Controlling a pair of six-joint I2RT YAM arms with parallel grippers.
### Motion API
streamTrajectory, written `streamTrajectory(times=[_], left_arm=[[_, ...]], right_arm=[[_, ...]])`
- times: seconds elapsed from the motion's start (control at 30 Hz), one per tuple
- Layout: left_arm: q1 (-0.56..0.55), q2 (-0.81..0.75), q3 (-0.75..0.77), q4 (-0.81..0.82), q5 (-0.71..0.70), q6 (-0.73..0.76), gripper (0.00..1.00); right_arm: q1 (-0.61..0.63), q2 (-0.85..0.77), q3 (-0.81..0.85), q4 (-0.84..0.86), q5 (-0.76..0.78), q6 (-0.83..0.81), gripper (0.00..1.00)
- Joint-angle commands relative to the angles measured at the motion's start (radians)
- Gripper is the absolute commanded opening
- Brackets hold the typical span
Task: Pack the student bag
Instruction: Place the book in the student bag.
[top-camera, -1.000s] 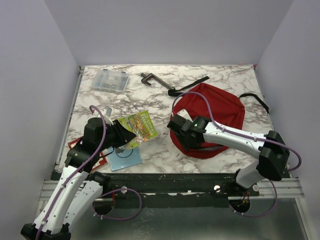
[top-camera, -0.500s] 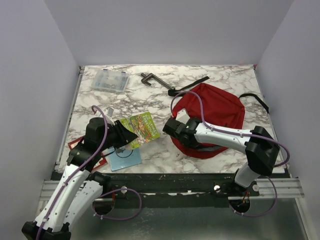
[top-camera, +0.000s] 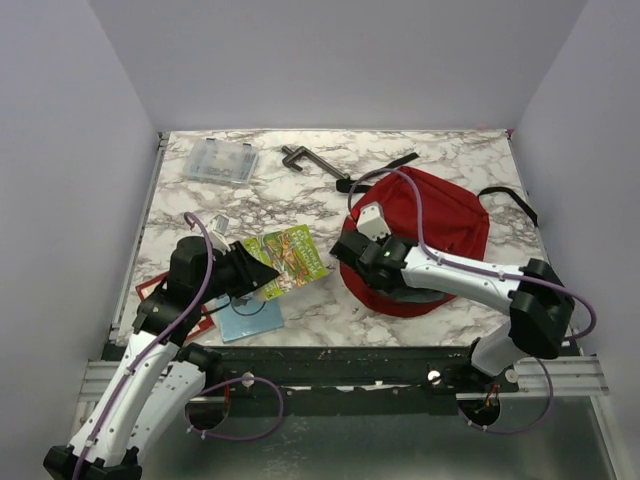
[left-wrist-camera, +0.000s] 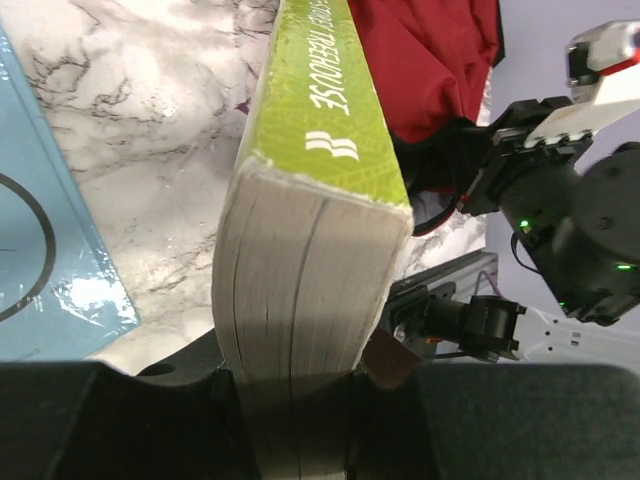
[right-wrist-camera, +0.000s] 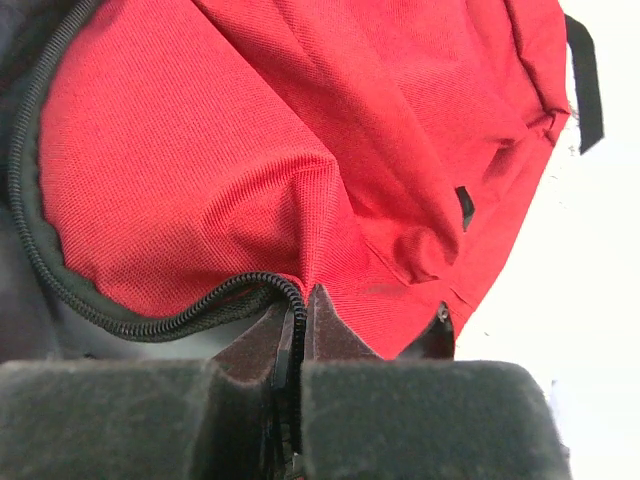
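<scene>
Student bag (top-camera: 440, 220) has green book (top-camera: 292, 255), blue booklet (top-camera: 250, 318), clear box (top-camera: 218, 161) to its left.

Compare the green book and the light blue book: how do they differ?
The green book is clamped in the left gripper, held clear of the table; the light blue book lies flat on the table. The green book has an illustrated cover; the light blue book is plain with a black circle. Both are rectangular books.

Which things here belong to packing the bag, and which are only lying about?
In use: student bag, its zip edge pinched by the right gripper; green book in the left gripper.
Lying about: clear plastic box, dark tool, blue booklet.
</scene>
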Motion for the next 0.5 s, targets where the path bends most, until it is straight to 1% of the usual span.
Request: streamTrajectory(times=[0.0, 0.13, 0.23, 0.37, 0.47], left_arm=[[0.000, -0.032, -0.004, 0.104, 0.086, -0.057, 0.00], [0.000, -0.030, -0.027, 0.149, 0.154, -0.108, 0.00], [0.000, -0.028, -0.054, 0.213, 0.210, -0.166, 0.00], [-0.002, -0.016, -0.097, 0.340, 0.280, -0.263, 0.00], [-0.018, 0.008, -0.119, 0.420, 0.295, -0.331, 0.00]], right_arm=[[-0.022, -0.137, 0.033, 0.130, -0.081, -0.069, 0.01], [-0.054, -0.241, 0.058, 0.196, -0.243, -0.105, 0.01], [-0.087, -0.285, 0.094, 0.208, -0.332, -0.102, 0.01], [-0.116, -0.292, 0.160, 0.207, -0.373, -0.098, 0.01], [-0.145, -0.277, 0.208, 0.204, -0.393, -0.078, 0.01]])
